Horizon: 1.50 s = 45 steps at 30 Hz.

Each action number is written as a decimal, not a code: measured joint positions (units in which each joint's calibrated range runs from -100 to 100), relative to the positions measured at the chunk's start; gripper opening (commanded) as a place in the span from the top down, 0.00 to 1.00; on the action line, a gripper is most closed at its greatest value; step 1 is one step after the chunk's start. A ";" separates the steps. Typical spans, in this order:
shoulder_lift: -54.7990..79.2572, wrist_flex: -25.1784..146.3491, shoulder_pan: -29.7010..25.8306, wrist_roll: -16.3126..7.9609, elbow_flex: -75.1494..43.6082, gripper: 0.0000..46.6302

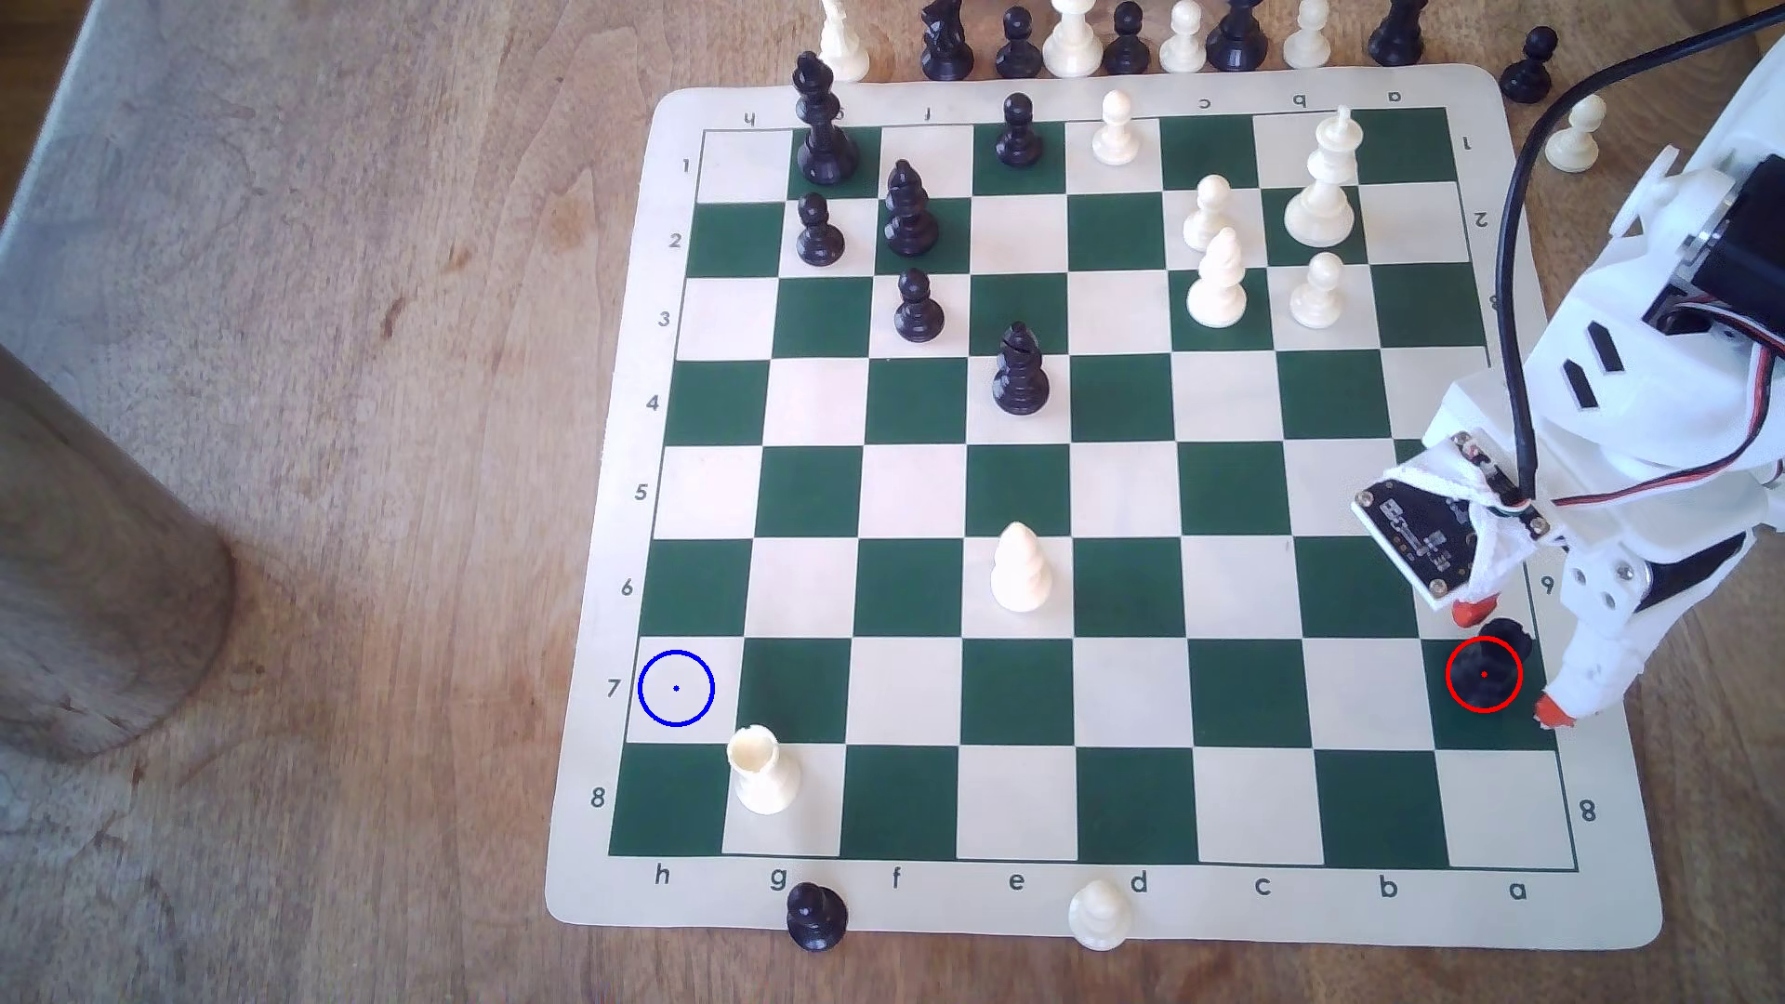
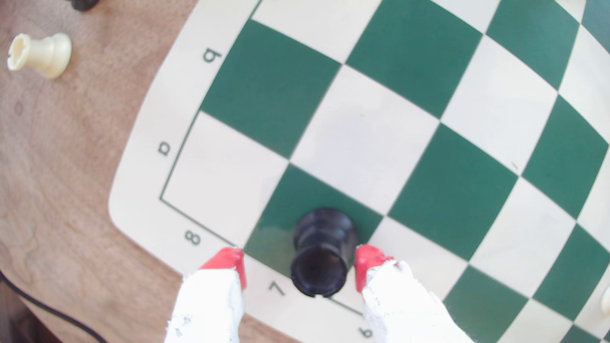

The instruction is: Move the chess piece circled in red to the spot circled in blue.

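The claw [image 2: 299,264] is standing open astride the upright black rook [image 2: 321,254] on its red-ringed green edge square, one red tip touching, the other apart, blue-ringed square [image 1: 676,688] lying across the board.

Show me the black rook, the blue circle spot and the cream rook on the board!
black rook [image 2: 318,264], wrist view, its notched top.
blue circle spot [image 1: 676,688], exterior view, its centre dot.
cream rook [image 1: 765,772], exterior view, its body.
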 measured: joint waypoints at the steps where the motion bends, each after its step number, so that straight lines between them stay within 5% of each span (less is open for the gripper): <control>1: 0.00 0.00 -0.22 -0.15 0.00 0.63; 23: 1.34 0.00 -0.66 -0.73 -1.45 0.69; 25: 1.51 -0.32 -0.44 -0.73 -1.45 0.78; 27: 1.68 -0.40 -0.22 -0.73 -1.45 1.00; 45: -1.01 2.95 0.29 -0.83 -4.97 1.00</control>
